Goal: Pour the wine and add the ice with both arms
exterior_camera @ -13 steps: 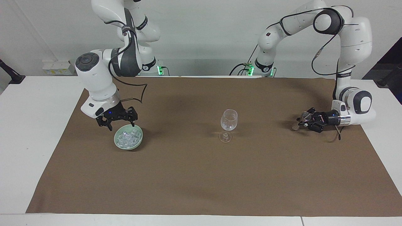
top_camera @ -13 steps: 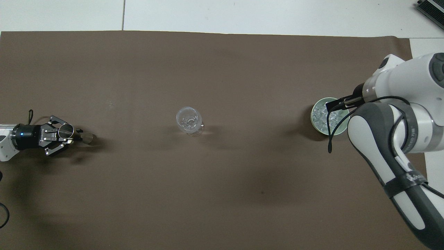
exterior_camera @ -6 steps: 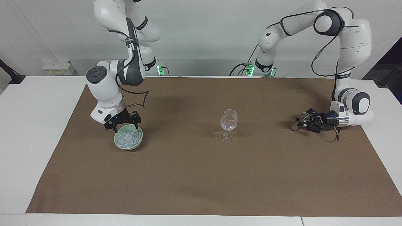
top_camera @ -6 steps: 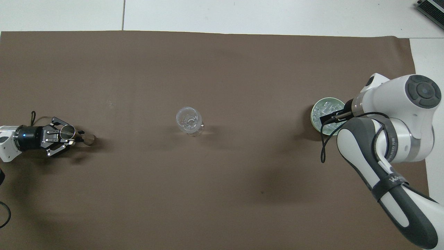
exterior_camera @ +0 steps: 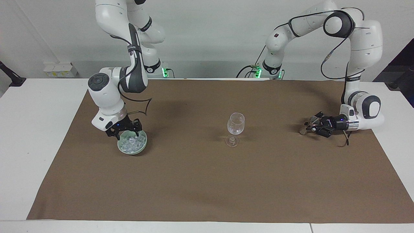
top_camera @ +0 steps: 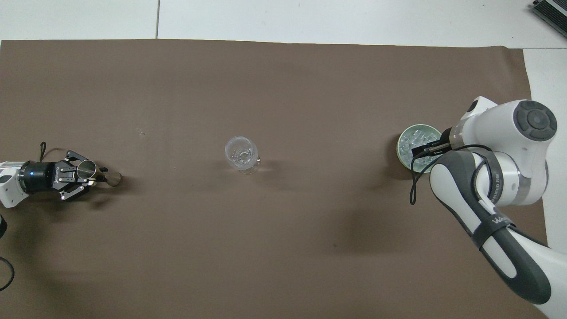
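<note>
Pale-green round bowl (exterior_camera: pixel 132 144) of clear ice cubes (exterior_camera: pixel 131 142): the right pincer (exterior_camera: pixel 125 132) has descended into it, fingers partly open, nothing gripped. The left pincer (exterior_camera: pixel 313 124), well apart from that bowl, stays clamped on a small metal cup (top_camera: pixel 86 168); ice pickup appears imminent.

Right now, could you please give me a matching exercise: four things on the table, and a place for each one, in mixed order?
Things:
1 wine glass
2 bowl
3 ice
4 metal cup

Places:
A held in the left gripper
B heaped in the bowl
C upright at the middle of the brown cloth
D on the cloth, under the right gripper

Pairs: 1-C, 2-D, 3-B, 4-A
</note>
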